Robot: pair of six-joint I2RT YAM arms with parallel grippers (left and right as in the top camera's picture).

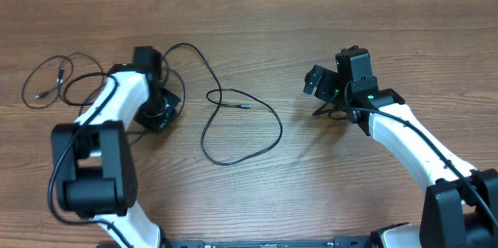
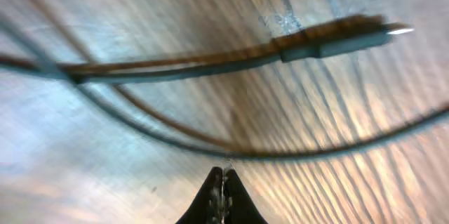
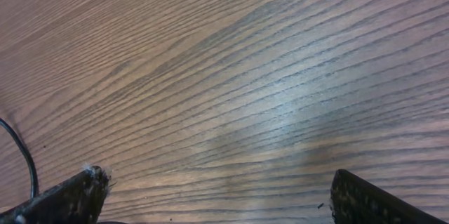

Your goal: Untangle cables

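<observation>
Right, nearest first: my left gripper is pinched fully together, the two pads meeting with no gap I can see. At twelve o'clock from the tips a thin dark strand curves across the table. It sits so close that I cannot tell whether I have nipped it or closed just short of it. Farther out, toward two o'clock, a plug lies on the wood, its metal tip pointing to three o'clock. Its cord runs off toward nine o'clock beside a second one.

From above, the cables bunch in small loops at nine o'clock of that gripper, and one wide loop lies open at three o'clock, mid-table. My right gripper hovers beyond it over bare wood, jaws spread wide and holding nothing. A bit of cord shows at its nine o'clock.

To do this step well, I think I should lift only a little and watch whether the strand rises with me. If it stays flat, I should reopen, reach slightly toward twelve o'clock and close again. If it comes, I would draw it gently away from the bunch, never tugging hard enough to tighten a crossing, and bring the right gripper over to pin the wide loop.
</observation>
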